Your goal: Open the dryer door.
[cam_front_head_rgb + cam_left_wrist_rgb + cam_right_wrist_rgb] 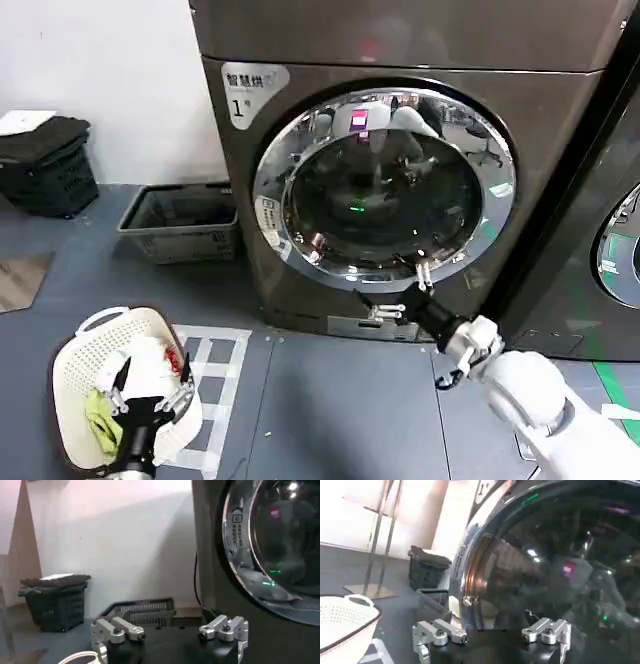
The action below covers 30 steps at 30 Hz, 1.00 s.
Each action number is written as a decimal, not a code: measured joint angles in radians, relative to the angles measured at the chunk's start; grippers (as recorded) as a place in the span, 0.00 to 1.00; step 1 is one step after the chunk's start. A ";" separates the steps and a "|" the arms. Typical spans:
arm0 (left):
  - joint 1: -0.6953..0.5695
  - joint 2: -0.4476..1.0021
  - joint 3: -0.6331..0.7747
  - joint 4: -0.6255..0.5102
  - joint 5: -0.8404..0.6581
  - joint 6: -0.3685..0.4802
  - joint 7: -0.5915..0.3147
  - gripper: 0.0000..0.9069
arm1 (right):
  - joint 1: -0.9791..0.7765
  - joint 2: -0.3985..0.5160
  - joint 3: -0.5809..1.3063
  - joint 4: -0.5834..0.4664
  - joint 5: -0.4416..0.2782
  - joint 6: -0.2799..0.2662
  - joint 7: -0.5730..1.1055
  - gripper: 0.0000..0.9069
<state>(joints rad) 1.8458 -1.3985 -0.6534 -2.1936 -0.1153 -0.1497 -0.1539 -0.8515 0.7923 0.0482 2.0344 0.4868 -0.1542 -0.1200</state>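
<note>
Chrome-rimmed dryer door point(384, 185) shut, one gripper at its rim.
Left gripper point(147, 398) hangs spread over the white basket point(75, 352); right gripper point(405, 296), fingers apart, sits at the door's lower rim, where I judge polished metal could let it slip off.

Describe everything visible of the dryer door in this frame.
The dryer door is a large round porthole with a wide shiny chrome rim and a dark tinted glass centre that mirrors the room. It looks shut against the grey-brown machine front, spanning most of its width. A white sticker sits on the rim's left side. The right pincer, fingers open, hovers at the lower rim; contact is unclear.
</note>
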 joint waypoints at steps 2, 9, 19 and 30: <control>-0.001 -0.001 0.000 0.001 0.001 0.000 0.000 1.00 | 0.025 0.003 -0.021 -0.005 0.008 -0.003 0.000 1.00; -0.001 -0.003 0.001 0.002 0.003 0.000 0.001 1.00 | 0.112 0.024 -0.095 -0.026 0.040 -0.017 0.006 1.00; -0.002 -0.006 0.003 0.003 0.006 0.000 0.002 1.00 | 0.209 0.062 -0.174 -0.057 0.051 -0.040 0.020 1.00; -0.004 -0.006 0.004 0.004 0.006 0.000 0.002 1.00 | 0.279 0.086 -0.228 -0.078 0.097 -0.063 0.048 1.00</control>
<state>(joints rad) 1.8413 -1.4042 -0.6498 -2.1899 -0.1092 -0.1497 -0.1519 -0.5723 0.8785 -0.1793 1.9559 0.5843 -0.2175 -0.0722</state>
